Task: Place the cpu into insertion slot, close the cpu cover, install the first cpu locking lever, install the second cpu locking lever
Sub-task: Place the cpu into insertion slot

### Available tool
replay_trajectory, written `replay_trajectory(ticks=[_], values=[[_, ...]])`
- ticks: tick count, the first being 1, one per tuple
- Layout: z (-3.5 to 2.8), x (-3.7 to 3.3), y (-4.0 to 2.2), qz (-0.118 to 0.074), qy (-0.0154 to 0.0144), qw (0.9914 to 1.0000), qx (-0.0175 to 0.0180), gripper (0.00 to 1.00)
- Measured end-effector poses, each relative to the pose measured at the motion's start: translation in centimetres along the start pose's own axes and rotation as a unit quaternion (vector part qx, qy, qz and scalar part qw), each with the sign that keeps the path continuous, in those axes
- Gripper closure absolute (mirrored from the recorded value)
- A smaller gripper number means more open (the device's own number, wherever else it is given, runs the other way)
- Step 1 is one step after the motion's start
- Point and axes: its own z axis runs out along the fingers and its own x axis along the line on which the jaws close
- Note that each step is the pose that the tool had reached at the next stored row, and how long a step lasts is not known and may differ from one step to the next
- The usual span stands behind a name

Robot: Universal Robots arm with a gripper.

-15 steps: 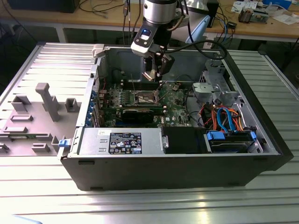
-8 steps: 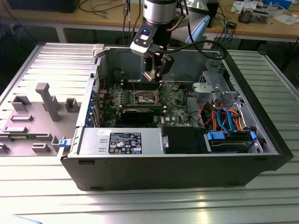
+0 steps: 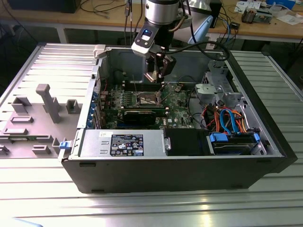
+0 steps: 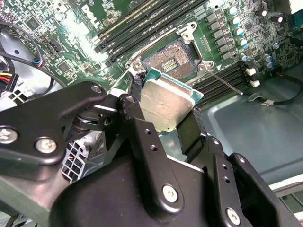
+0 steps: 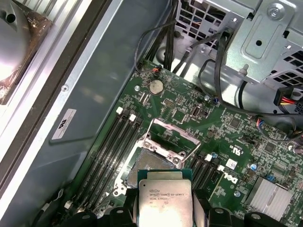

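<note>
Black tool (image 4: pixel 165 111) fingers (image 4: pixel 189 135) clamp the cpu (image 4: pixel 168 101) by two opposite edges. Its silver top faces the wrist cameras as it hangs over the green board (image 5: pixel 227 137), near the open socket (image 5: pixel 154 163). Beyond the socket, the cpu cover (image 5: pixel 173 137) stands tilted up.

exterior view: well off, above, looking down into open computer case (image 3: pixel 180 175) | both wrist views: close above green board (image 4: pixel 71 42) (image 5: pixel 227 127), facing it | shared: the insertion slot (image 4: pixel 173 59) (image 5: pixel 151 163)

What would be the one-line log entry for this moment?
end effector: shut on cpu | cpu: held above bare insertion slot, not seated | cpu cover: open
</note>
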Motion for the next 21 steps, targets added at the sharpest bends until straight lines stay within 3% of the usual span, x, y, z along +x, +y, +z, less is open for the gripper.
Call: replay_trajectory(ticks=[21], values=[[0.14, 0.0, 0.0, 0.02, -0.0005, 0.9998, -0.0003, 0.45]])
